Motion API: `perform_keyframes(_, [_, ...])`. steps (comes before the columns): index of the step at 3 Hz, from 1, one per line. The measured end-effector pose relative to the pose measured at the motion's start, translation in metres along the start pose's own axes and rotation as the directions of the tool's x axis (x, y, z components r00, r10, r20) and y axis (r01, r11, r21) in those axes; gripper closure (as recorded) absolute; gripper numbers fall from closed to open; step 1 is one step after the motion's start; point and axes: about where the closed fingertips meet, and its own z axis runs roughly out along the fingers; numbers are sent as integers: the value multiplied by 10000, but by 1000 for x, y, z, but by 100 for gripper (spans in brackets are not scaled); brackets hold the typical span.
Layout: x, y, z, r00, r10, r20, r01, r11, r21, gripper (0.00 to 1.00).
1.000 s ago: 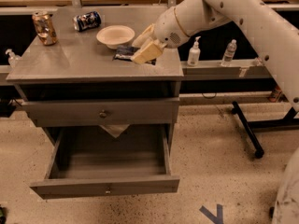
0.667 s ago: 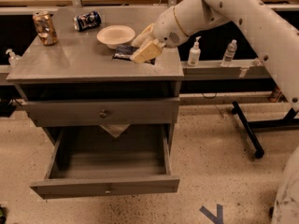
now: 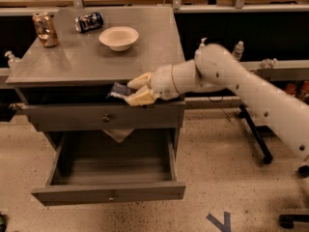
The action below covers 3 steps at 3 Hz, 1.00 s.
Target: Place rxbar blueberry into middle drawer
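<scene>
My gripper (image 3: 134, 89) is shut on the rxbar blueberry (image 3: 118, 90), a small dark bar with pale markings. It holds the bar in front of the cabinet's front edge, just above the upper knobbed drawer front (image 3: 104, 116). The middle drawer (image 3: 110, 192) stands pulled out below, its deep grey box open and its small knob showing on the front. The bar sticks out to the left of the cream fingers (image 3: 140, 98). My white arm (image 3: 241, 88) reaches in from the right.
On the cabinet top (image 3: 77, 62) stand a white bowl (image 3: 119, 37), a blue can lying on its side (image 3: 89, 21) and an upright copper can (image 3: 45, 29). A pale cloth or paper (image 3: 118, 134) hangs below the upper drawer. A black stand leg (image 3: 256, 137) is at the right.
The gripper has come down off the cabinet top with the bar, from beside the bowl to in front of the upper drawer front. The view has not shifted.
</scene>
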Motion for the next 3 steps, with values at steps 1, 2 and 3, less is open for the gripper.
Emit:
perform_keyframes(1, [57,27,61,9916,178,1277,-174,9998,-43,100])
perform_keyframes(2, [108,46,100,9858,524,1593,-492,9985,-241,100])
perform_keyframes(3, [129,53,113,9827,769,1683,-717,9967,-369,100])
